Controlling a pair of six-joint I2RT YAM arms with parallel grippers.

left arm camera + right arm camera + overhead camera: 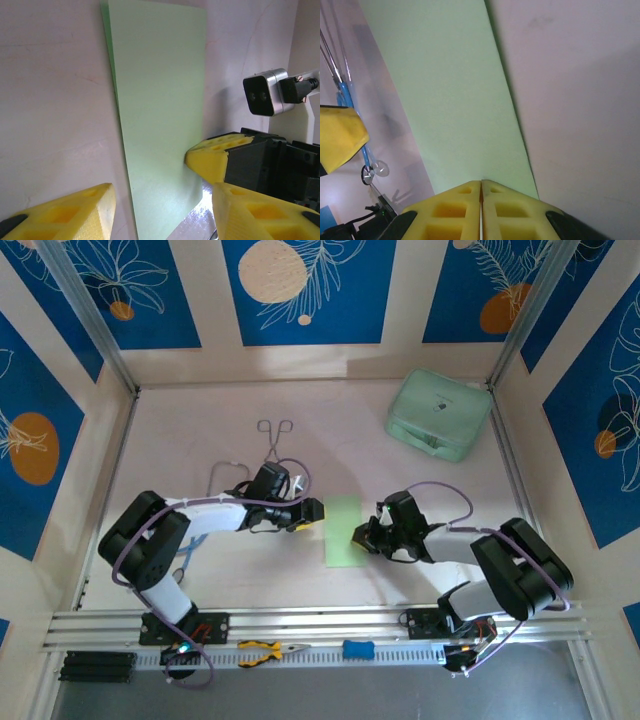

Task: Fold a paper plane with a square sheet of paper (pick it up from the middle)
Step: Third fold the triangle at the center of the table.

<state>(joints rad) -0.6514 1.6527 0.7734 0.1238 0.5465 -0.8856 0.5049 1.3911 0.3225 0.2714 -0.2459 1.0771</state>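
Two yellow-fingered grippers meet at a single folded sheet. The right gripper (pixel 481 196) has its fingers pressed flat together, the seam between them closed, and the tips rest at the right edge of the thin light-green sheet of paper (pixel 343 530), towards its near end. Whether a layer of paper is caught between them I cannot tell. The left gripper (pixel 160 220) stands spread with nothing in its grasp, at the sheet's left edge towards the far end, one finger on either side of the paper's edge in its own wrist view. The sheet lies flat on the pale pinkish table (pixel 200 420), folded into a long narrow rectangle. Along one long edge a second layer peeks out from under the top one. Beyond the sheet and to its left, well apart, lie slim metal tongs with loop handles (pixel 275 435). A blue-handled tool (pixel 187 555) sits further left of the sheet, partly hidden by the left arm. Far beyond the sheet on its right, near the corner, rests a bulky mint-green case with rounded corners (pixel 438 415). Nearer than the sheet, on the ribbed metal rail (pixel 120 622) holding the arm bases, lie yellow-handled pliers (pixel 268 650) and a small blue block (pixel 358 648).
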